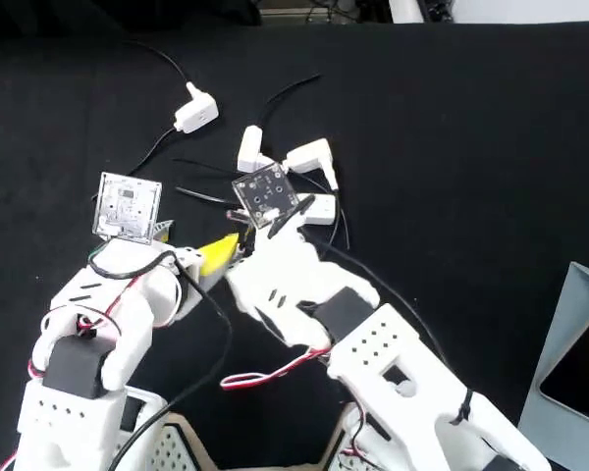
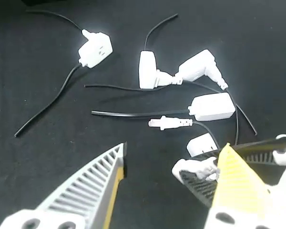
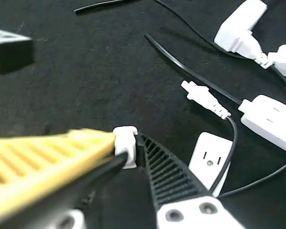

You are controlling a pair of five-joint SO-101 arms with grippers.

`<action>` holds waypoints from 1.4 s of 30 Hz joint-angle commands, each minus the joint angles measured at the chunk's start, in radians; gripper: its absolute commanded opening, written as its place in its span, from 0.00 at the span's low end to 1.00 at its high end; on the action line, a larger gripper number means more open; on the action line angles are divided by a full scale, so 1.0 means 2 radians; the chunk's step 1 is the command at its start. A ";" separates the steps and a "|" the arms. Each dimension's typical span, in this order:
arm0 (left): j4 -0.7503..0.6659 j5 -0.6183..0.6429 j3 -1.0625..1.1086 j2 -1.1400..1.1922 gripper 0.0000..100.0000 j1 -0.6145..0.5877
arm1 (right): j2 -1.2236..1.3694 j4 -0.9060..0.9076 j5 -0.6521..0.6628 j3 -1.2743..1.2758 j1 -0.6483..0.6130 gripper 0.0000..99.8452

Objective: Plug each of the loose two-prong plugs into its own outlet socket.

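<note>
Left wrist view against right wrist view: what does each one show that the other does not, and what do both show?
Only the left wrist view shows the lone socket lying apart from the cluster. Only the right wrist view shows the slots in the face of the near socket. Both show the right gripper shut on a white plug, the loose two-prong plug lying free, and the plug-and-socket pair already joined.

Bright, even light from above — soft, faint shadows
</note>
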 commanded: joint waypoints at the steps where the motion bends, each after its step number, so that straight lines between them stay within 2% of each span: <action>1: 0.001 0.002 -0.004 -0.003 0.31 -0.039 | -0.014 -0.006 -0.004 -0.002 0.023 0.01; 6: -0.001 0.002 -0.012 0.023 0.31 -0.082 | -0.014 0.016 -0.004 -0.023 0.105 0.01; 9: -0.010 -0.009 -0.029 0.067 0.31 -0.086 | -0.014 0.017 -0.004 -0.040 0.170 0.01; 12: -0.021 -0.028 -0.059 0.139 0.31 -0.084 | -0.011 0.010 -0.005 -0.054 0.229 0.01; 18: 0.002 -0.038 -0.173 0.329 0.34 -0.056 | -0.010 -0.071 -0.005 -0.034 0.330 0.01; 21: 0.030 -0.028 -0.224 0.420 0.39 -0.014 | -0.010 -0.094 -0.005 -0.023 0.344 0.01; 29: 0.031 0.033 -0.313 0.595 0.37 0.041 | -0.010 -0.094 -0.005 -0.023 0.345 0.01; 37: 0.029 0.074 -0.355 0.677 0.37 0.088 | -0.010 -0.094 -0.005 -0.023 0.356 0.01; 42: -0.014 0.093 -0.349 0.701 0.37 0.112 | -0.010 -0.094 -0.005 -0.023 0.371 0.01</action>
